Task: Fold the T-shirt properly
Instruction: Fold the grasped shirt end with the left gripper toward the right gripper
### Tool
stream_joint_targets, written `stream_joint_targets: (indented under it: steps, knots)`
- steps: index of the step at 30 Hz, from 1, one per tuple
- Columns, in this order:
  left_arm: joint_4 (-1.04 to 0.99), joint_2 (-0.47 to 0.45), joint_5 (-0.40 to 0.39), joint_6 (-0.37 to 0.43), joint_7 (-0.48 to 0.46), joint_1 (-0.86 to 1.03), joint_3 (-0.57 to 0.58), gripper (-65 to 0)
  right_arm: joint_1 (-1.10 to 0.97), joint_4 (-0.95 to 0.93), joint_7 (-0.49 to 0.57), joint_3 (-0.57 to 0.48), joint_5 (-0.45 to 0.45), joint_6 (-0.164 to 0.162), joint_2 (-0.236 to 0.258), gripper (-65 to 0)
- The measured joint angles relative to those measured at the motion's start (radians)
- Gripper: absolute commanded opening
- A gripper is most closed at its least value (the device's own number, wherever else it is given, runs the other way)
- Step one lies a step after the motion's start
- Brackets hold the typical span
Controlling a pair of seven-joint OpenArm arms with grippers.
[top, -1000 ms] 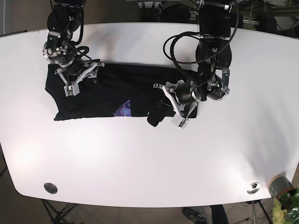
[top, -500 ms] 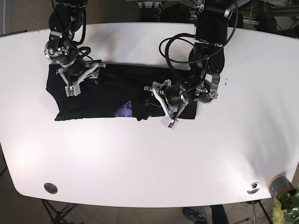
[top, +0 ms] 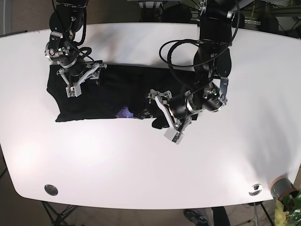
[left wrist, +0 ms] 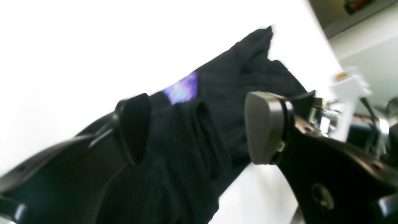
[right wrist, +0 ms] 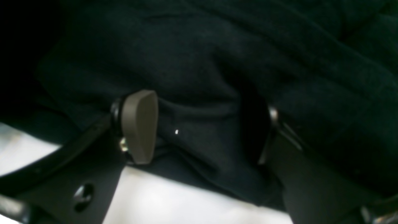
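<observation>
A black T-shirt [top: 113, 92] with a small purple print [top: 124, 113] lies spread across the back half of the white table [top: 150, 165]. My left gripper [top: 160, 117] is at the shirt's front right, where the cloth is bunched. In the left wrist view, this gripper [left wrist: 199, 130] is open with the jaws wide apart. Folds of the shirt [left wrist: 186, 146] lie between the jaws, and the print [left wrist: 182, 88] is just beyond. My right gripper [top: 83, 79] rests on the shirt's left end. In the right wrist view, this gripper [right wrist: 199, 127] is open, straddling a ridge of black cloth [right wrist: 199, 77].
A plant pot [top: 282, 188] stands at the table's front right corner. Two metal discs [top: 51, 189] [top: 255, 189] sit near the front edge. Looping black cables [top: 171, 47] hang from the left arm over the shirt's right end.
My left gripper swung left with the bunched right part of the shirt, then let go of it and rose. The purple print is more covered. The right gripper has barely moved.
</observation>
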Motion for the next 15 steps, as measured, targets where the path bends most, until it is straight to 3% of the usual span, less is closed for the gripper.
stream_joint_targets:
  steps: [2, 7, 15]
  knots:
    - [0.033, -0.021, -0.003, -0.037, 0.008, 0.019, -0.016, -21.9, 0.000, 0.000, 0.001, 0.000, 0.000, 0.000, 0.000, -23.6]
    - [0.060, -0.091, 0.020, -0.035, 0.013, 0.047, -0.076, -25.8, -0.001, 0.015, -0.012, 0.000, -0.001, 0.000, -0.001, -23.6]
    - [0.078, -0.241, 0.016, -0.035, 0.003, 0.083, -0.088, -26.8, -0.009, 0.071, -0.045, 0.000, -0.010, 0.000, -0.008, -23.6]
